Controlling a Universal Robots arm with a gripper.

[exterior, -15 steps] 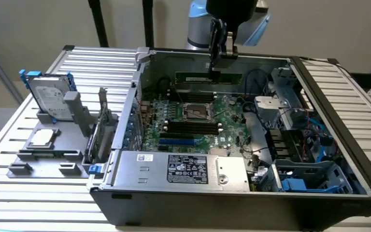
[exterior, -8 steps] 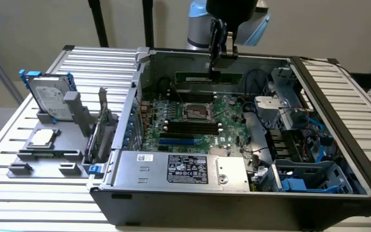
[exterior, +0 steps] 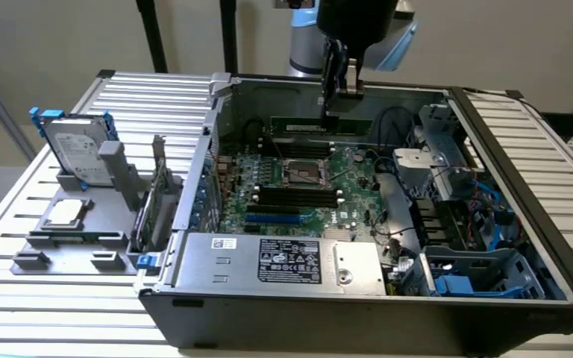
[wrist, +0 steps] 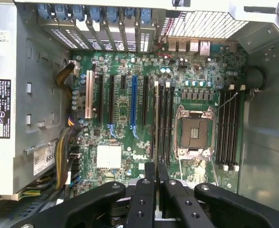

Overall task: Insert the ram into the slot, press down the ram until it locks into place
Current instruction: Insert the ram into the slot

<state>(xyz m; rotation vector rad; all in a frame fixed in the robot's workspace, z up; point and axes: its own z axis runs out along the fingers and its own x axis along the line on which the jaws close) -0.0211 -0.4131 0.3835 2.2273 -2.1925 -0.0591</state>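
Above the open case, gripper [exterior: 333, 112] clamped on the ram [exterior: 307, 127], seemingly well clear of the black slots [exterior: 297, 197]; insertion and press-down not yet done.

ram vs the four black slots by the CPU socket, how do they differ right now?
The ram is green; the slots are black. The ram hangs in the hand, above the board; the slots sit fixed on the board, apparently empty. Both are long, narrow and run roughly parallel.
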